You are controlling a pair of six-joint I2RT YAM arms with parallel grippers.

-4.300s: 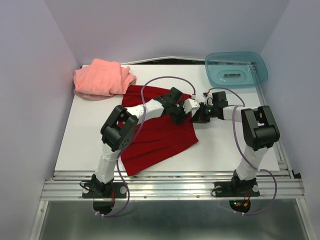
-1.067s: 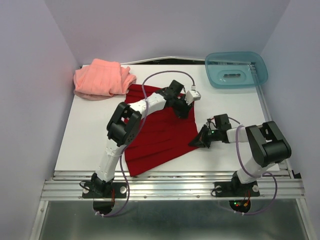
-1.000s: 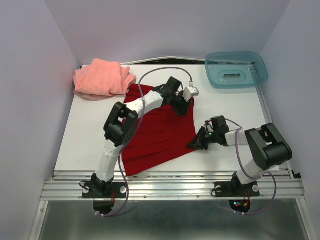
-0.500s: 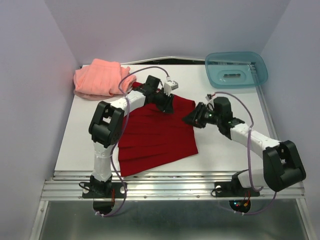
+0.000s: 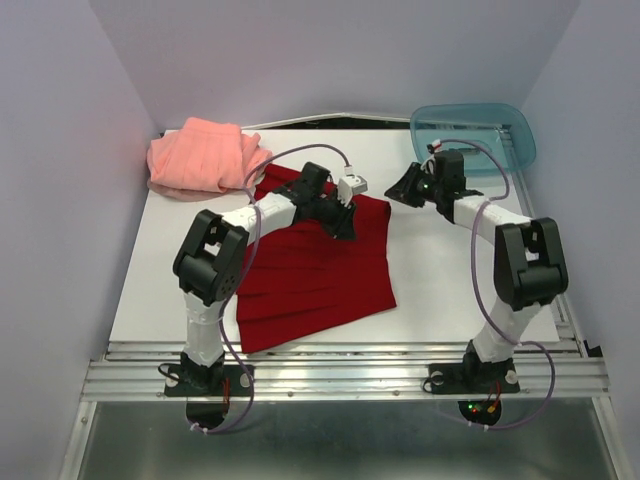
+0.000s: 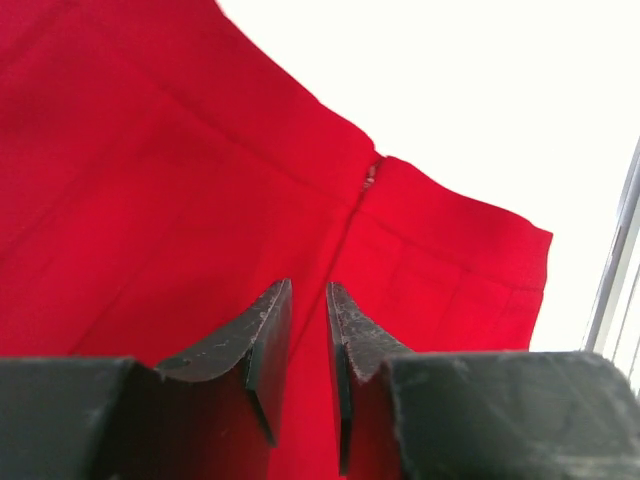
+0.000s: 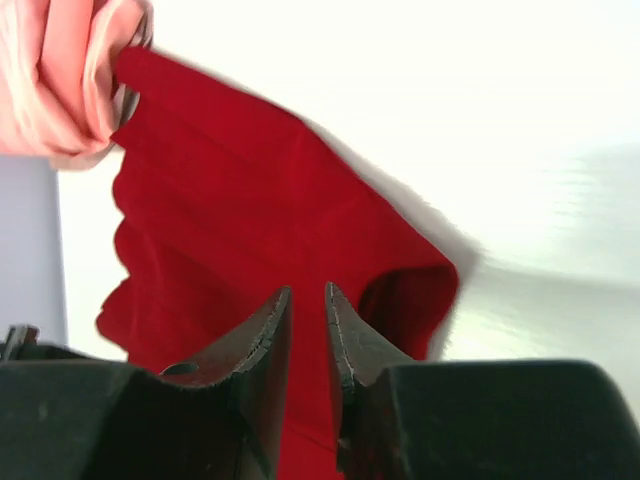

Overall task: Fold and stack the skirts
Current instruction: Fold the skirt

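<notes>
The deep red pleated skirt [image 5: 315, 265] lies spread flat on the white table [image 5: 450, 280]. My left gripper [image 5: 340, 224] hovers over its upper right part, jaws a narrow gap apart with nothing between them. In the left wrist view, the left gripper [image 6: 308, 285] has the red skirt [image 6: 200, 180] and its waist seam below it. My right gripper [image 5: 402, 189] hangs off the skirt's upper right corner, also narrowly open and empty. The right wrist view looks past the right gripper [image 7: 307, 290] onto the red skirt [image 7: 260, 200]. The salmon-pink skirt [image 5: 205, 155] lies rumpled at the back left, its edge on the red one.
A translucent teal tray [image 5: 510, 160] stands at the back right corner, just behind my right arm. Purple walls close in on three sides. A metal rail [image 5: 350, 375] runs along the near edge by the arm bases.
My right gripper has let go of the red skirt's lower right corner and swung up toward the tray. The left gripper shifted slightly over the skirt's top. The skirt's right edge now lies straight.
</notes>
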